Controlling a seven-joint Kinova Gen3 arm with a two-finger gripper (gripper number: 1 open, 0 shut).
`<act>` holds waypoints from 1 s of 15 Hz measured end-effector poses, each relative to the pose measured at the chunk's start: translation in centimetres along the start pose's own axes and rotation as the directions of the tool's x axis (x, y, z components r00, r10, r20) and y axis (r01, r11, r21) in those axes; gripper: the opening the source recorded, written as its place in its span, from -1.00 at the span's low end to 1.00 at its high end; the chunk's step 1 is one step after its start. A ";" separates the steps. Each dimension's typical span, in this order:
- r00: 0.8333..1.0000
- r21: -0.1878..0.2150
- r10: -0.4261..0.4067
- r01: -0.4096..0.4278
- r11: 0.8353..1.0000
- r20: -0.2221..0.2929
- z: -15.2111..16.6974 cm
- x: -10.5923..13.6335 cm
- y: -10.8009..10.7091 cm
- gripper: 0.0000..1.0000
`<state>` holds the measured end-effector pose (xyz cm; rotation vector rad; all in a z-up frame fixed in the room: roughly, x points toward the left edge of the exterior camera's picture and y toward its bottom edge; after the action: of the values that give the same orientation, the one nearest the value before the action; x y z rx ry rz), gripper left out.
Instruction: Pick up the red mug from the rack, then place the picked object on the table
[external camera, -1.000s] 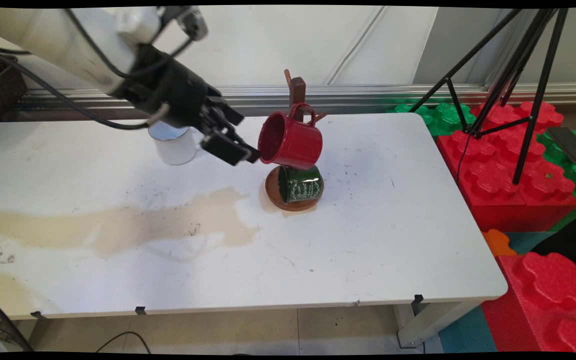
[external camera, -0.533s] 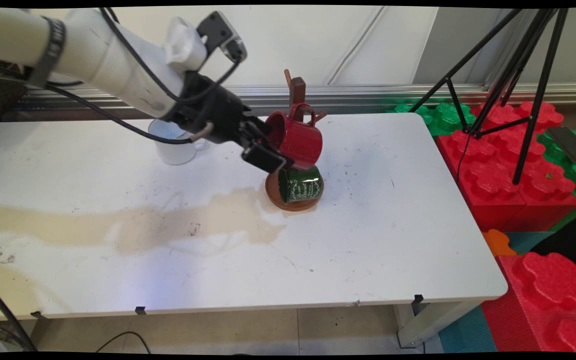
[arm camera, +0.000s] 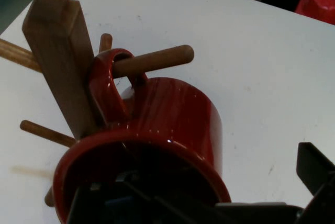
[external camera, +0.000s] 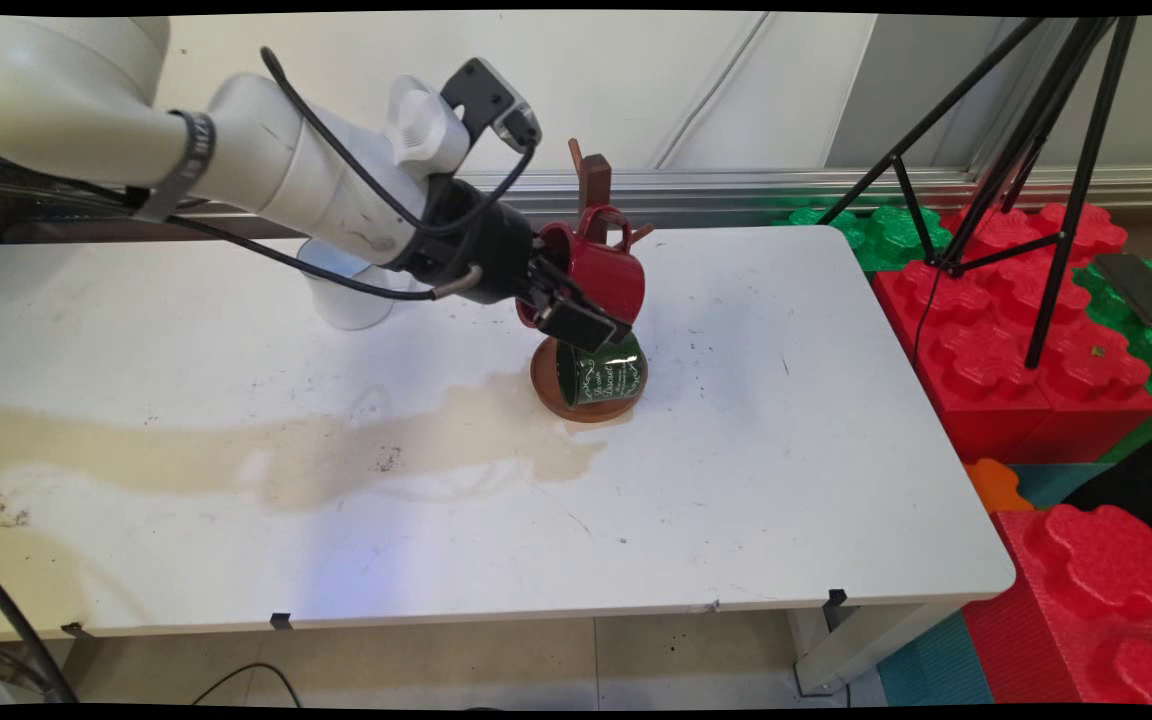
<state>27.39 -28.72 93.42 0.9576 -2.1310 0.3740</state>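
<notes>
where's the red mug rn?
Main view, centre-back of the table: red mug hangs by its handle on a peg of the wooden mug tree, above the green mug, end effector at its rim.

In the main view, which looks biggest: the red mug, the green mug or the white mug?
1. Red mug, hanging on the wooden rack, looks largest.
2. White mug: partly hidden behind the arm, so unsure.
3. Green mug: looks smallest.

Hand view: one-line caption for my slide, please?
Gripper at the rim of a red mug hanging by its handle on a wooden mug tree.
</notes>
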 end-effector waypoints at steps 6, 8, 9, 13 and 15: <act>0.999 0.008 -0.023 0.024 1.000 -0.023 1.2 -0.3 0.2 -1.00; 0.999 0.013 -0.028 0.028 1.000 -0.030 1.3 -0.4 0.3 -1.00; 0.999 0.016 -0.032 0.032 0.999 -0.034 1.2 -0.5 0.3 -1.00; 0.998 0.026 -0.054 0.055 0.998 -0.041 0.8 -0.8 0.4 -1.00; 0.997 0.029 -0.065 0.067 0.997 -0.047 0.5 -0.9 0.5 -1.00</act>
<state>27.16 -28.18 92.47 1.0249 -2.0525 0.3930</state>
